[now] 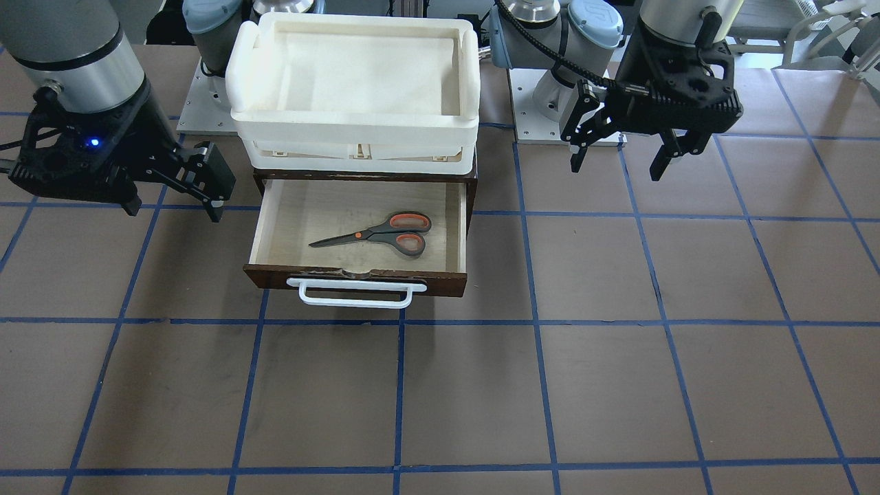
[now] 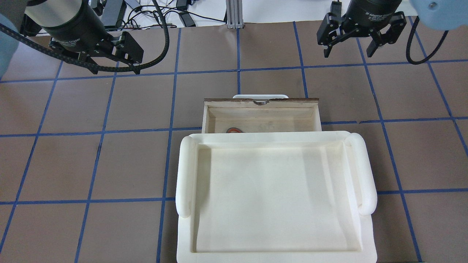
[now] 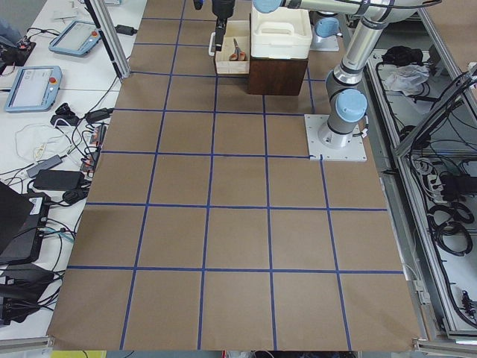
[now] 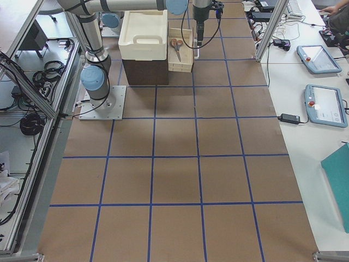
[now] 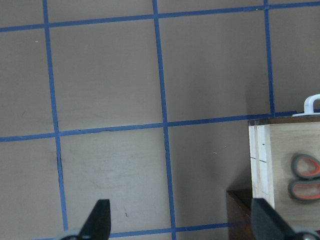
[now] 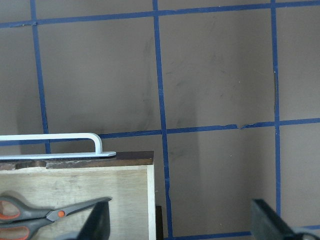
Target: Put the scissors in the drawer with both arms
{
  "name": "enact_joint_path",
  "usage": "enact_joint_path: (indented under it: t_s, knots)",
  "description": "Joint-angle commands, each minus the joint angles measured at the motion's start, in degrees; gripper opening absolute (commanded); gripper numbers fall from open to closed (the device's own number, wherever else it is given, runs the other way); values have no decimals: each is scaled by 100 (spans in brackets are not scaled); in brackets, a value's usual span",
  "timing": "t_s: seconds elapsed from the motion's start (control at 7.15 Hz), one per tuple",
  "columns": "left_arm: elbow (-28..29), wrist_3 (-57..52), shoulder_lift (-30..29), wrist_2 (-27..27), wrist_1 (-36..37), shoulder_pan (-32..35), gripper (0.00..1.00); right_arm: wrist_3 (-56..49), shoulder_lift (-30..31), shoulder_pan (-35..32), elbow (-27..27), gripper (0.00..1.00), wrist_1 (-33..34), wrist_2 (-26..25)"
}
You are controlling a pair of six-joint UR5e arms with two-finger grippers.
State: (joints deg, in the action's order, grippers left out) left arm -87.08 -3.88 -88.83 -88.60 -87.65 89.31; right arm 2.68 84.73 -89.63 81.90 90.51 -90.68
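Observation:
The scissors [image 1: 385,234] lie flat in the open drawer [image 1: 357,278], blades towards my right side. From overhead only an orange-lined handle loop [image 2: 234,130] shows under the tray's edge. My left gripper [image 1: 617,168] is open and empty, hovering above the table beside the drawer. Its wrist view shows the handle loops [image 5: 306,175] and the drawer's wall [image 5: 265,160]. My right gripper [image 1: 173,210] is open and empty on the drawer's other side. Its wrist view shows the blades [image 6: 50,217] and the white bar handle [image 6: 55,137].
A white foam tray [image 1: 354,130] sits on the dark cabinet above the drawer and covers the drawer's rear part from overhead [image 2: 184,171]. The brown table has a blue tape grid. Both arm bases stand behind the cabinet.

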Motion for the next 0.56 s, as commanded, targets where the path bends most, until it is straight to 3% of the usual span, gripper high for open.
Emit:
enact_joint_path:
  t_s: [0.0,0.42]
  knots:
    - [-194,10,93,9,-58,-10,100,-57,35,-45,1,100,-94,7]
    - [-363,1,129,9,3,-1,100,-57,17,-54,1,100,-139,-11]
